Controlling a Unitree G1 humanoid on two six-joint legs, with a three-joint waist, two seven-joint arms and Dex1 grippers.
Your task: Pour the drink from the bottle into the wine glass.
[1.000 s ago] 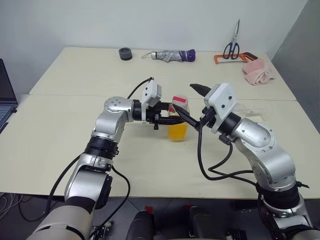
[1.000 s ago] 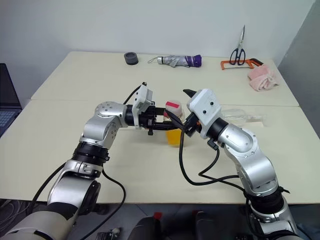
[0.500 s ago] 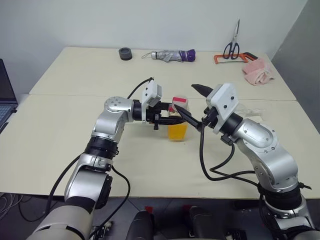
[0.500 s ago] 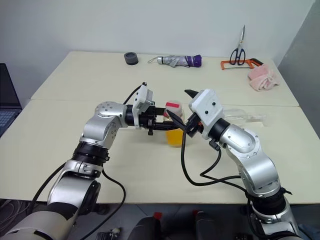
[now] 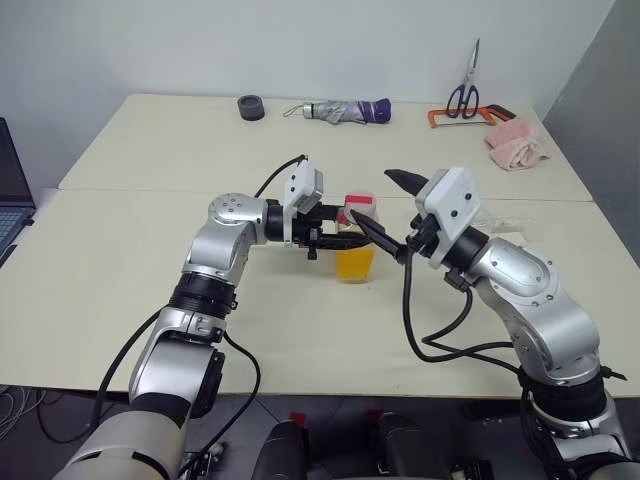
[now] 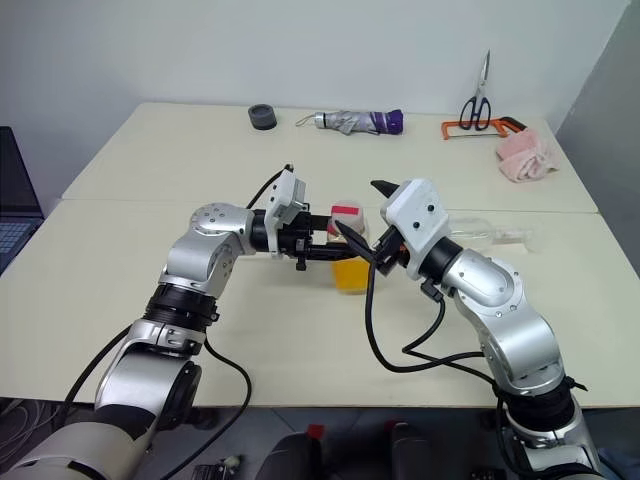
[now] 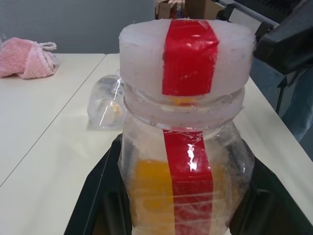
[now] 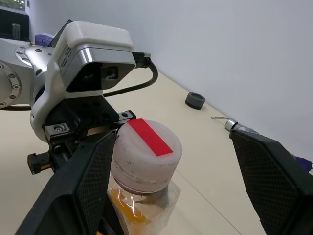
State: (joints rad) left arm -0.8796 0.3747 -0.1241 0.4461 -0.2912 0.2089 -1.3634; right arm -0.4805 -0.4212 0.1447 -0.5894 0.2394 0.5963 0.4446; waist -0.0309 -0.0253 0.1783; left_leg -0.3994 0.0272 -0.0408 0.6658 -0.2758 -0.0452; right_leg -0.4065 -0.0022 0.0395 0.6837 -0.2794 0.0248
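The bottle (image 5: pixel 357 238) is held upright above the table, clear plastic with a white cap bearing a red stripe (image 7: pixel 188 56). The orange drink (image 7: pixel 151 191) fills its lower part. My left gripper (image 5: pixel 343 238) is shut on the bottle's body from the left, a black finger on each side. My right gripper (image 8: pixel 172 136) is open, its two fingers spread wide on either side of the cap, with one finger (image 8: pixel 93 181) close against it. The wine glass (image 6: pixel 490 234) lies on its side on the table behind my right arm.
Along the table's far edge lie a black tape roll (image 5: pixel 251 106), a folded umbrella (image 5: pixel 345 110), scissors (image 5: pixel 465 90), an orange-handled tool (image 5: pixel 448 118) and a pink cloth (image 5: pixel 517 143). A laptop (image 5: pixel 10 190) sits off the left edge.
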